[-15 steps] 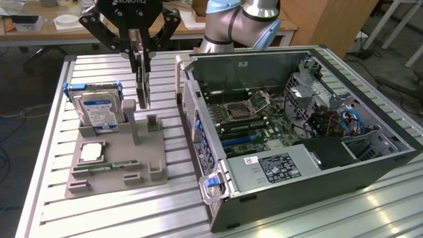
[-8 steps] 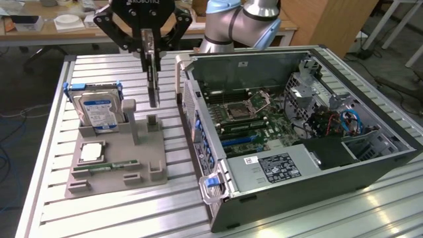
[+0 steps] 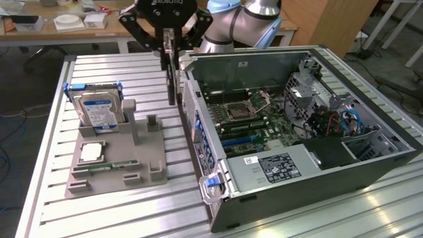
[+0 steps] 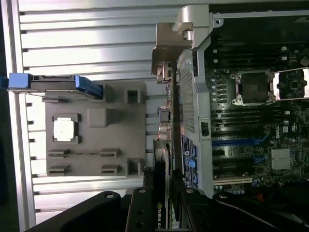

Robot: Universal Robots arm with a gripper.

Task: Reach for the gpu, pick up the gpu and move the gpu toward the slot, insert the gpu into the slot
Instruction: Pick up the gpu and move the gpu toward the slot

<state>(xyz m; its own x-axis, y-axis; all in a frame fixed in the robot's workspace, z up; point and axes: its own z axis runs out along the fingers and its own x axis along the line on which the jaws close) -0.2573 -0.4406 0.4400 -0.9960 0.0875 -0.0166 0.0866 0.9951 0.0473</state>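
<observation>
i find the gripper clenched on the gpu, which hangs on edge between the grey fixture and the open case, outside it and apart from the blue slot on the motherboard

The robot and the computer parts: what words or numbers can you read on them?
"ROBOTIQ": on the gripper, cut by the picture's edge.
"NVIDIA": sideways on the gpu that the gripper holds; more letters follow but are cut off.
Hard drive label: too small to read.
Power supply sticker: too small to read.
Motherboard print: too small to read.
</observation>
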